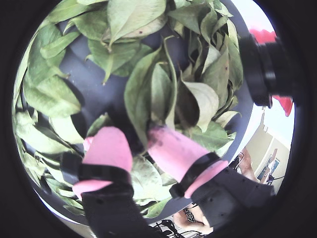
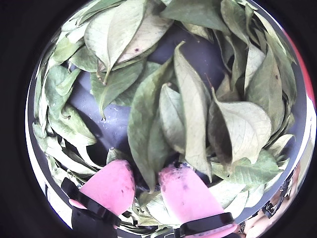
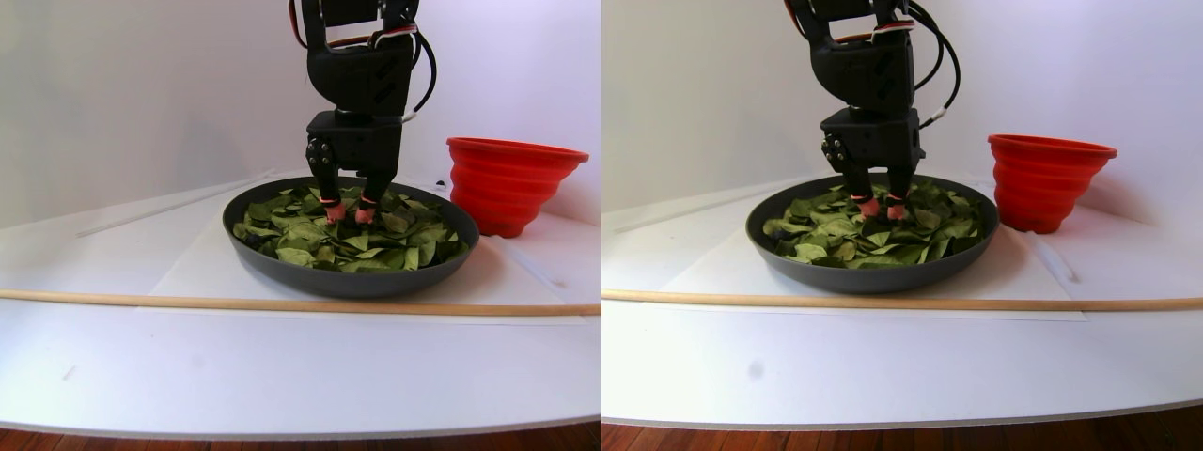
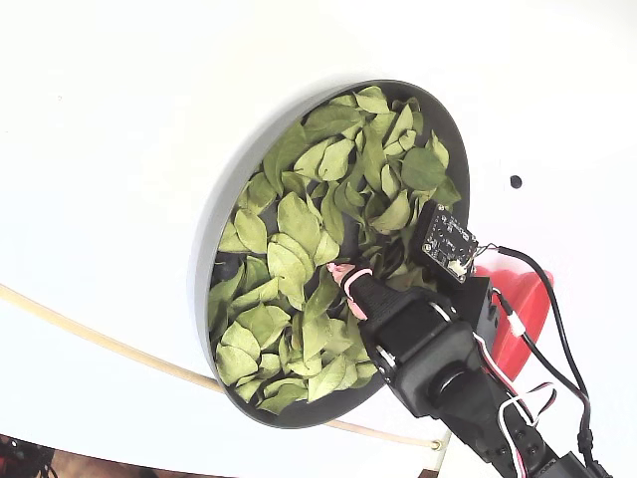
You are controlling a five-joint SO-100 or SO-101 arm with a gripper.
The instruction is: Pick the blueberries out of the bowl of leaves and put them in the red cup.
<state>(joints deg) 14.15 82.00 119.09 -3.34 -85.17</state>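
Down among the leaves (image 2: 148,129) the pincer (image 2: 146,181) stands nearly upright, its two pink fingertips (image 1: 111,148) pushed into the litter with a narrow gap between them; the jaws look parted and hold nothing I can make out, probably probing for fruit hidden below. No blueberries show in any view, so they likely lie buried under the pile. Around the pincer on every side spreads the bowl (image 3: 282,268), wide, shallow, dark grey and smooth, its bare floor showing just ahead of the fingertips in both wrist views. Its leaves are thin, oval, pointed, pale green and curled like dry paper, so they should shift easily. Off to the right of the pincer in the stereo pair view, just outside the bowl's rim on the white table (image 3: 282,366), waits the red cup (image 3: 512,183), ribbed, stepped and flaring.
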